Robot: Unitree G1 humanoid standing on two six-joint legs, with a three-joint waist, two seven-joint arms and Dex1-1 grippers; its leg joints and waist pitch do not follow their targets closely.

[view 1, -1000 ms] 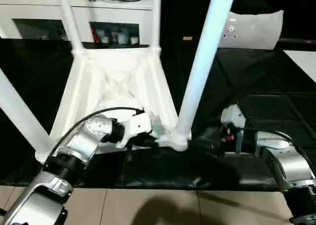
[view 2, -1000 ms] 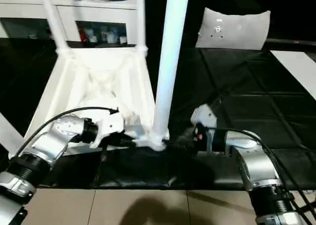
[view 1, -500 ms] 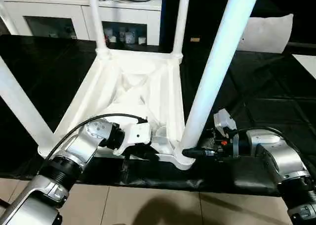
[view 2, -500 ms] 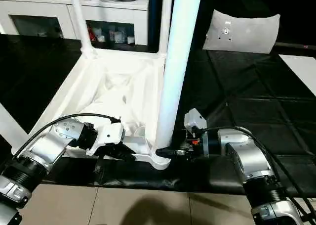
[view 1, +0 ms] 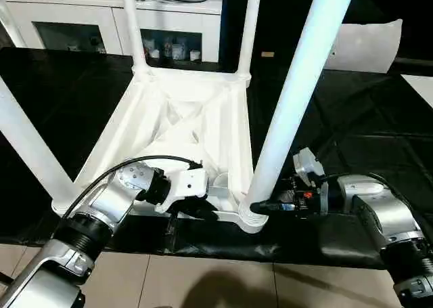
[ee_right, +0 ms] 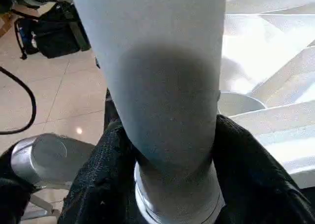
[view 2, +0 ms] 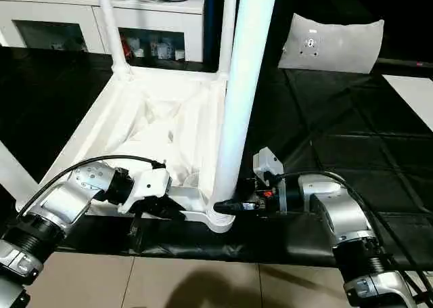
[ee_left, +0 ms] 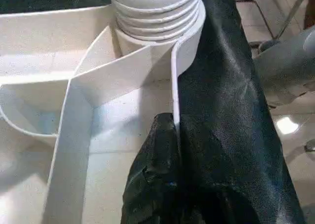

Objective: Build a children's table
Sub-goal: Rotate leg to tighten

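Item: white plastic children's table top (view 1: 183,128), ribbed underside up, lying inverted on black mat (view 1: 352,139) so corner sockets face up for legs.
Legs: long white tapered tube legs standing in sockets; near-right leg (view 1: 291,112) at front corner.
L gripper (ee_left: 165,150): fingers pinched tight on thin front rim wall, prob. steadying top.
R gripper (view 2: 233,205): black fingers about half open, wrapped round leg base just above socket; looks clamped, grip firmness unclear.
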